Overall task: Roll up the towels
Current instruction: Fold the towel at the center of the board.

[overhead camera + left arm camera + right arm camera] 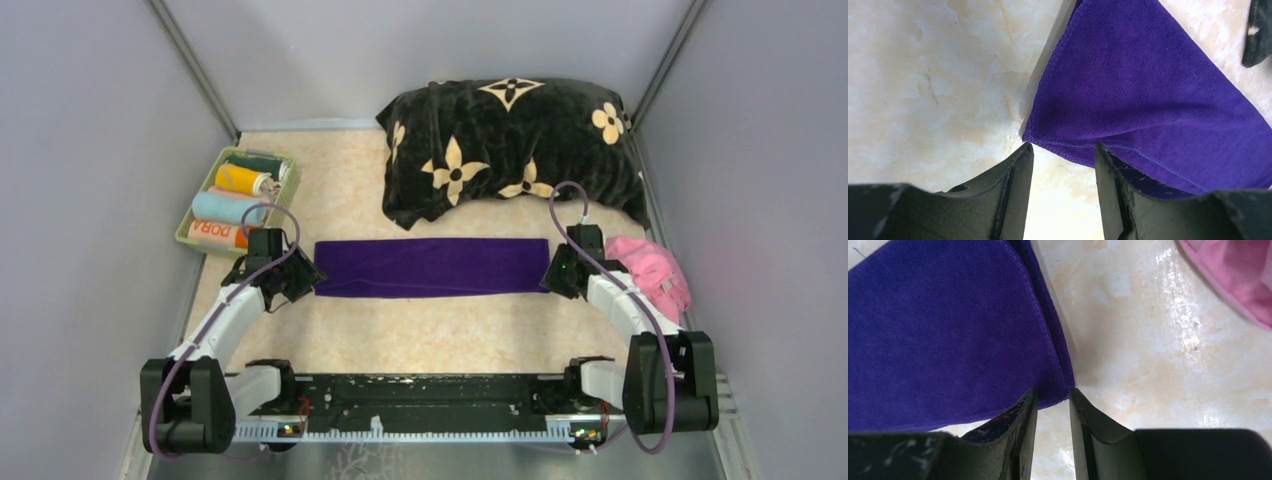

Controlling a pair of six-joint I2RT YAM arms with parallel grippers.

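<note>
A dark purple towel [432, 266], folded into a long narrow strip, lies flat across the middle of the tabletop [420, 330], its length running left to right. A pink towel [655, 272] sits crumpled by the right edge. Five rolled towels lie side by side in a green basket [200, 195] near the far left corner: dark green [258, 163], yellow [240, 179], pink, light blue [225, 207] and orange lettered "DORA" [215, 234].
</note>
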